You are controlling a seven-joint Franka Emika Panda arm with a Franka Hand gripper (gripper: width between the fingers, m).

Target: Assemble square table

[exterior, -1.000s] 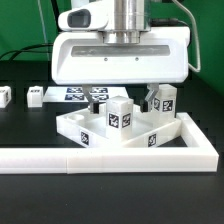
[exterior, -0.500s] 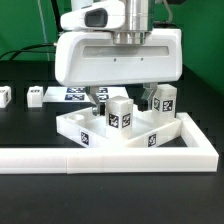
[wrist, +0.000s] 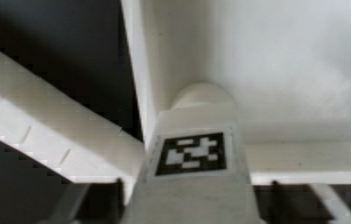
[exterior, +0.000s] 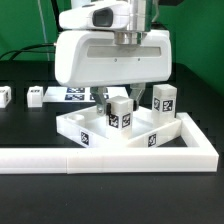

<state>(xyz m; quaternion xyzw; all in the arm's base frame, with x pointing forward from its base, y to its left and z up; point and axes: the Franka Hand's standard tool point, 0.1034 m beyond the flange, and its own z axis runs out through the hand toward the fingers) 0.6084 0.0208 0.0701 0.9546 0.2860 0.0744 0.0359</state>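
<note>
Pincer [exterior: 118, 102] shifted, four legs [exterior: 120, 118] [exterior: 163, 99] [exterior: 35, 96] [exterior: 4, 95], one tabletop [exterior: 70, 127]

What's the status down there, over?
Gripper straddling upright leg, grip unclear. Leg stands on tabletop. Second leg close beside, not touching.

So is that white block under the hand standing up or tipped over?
Upright: the leg stands straight on the tabletop, tagged side facing the exterior camera.
</note>
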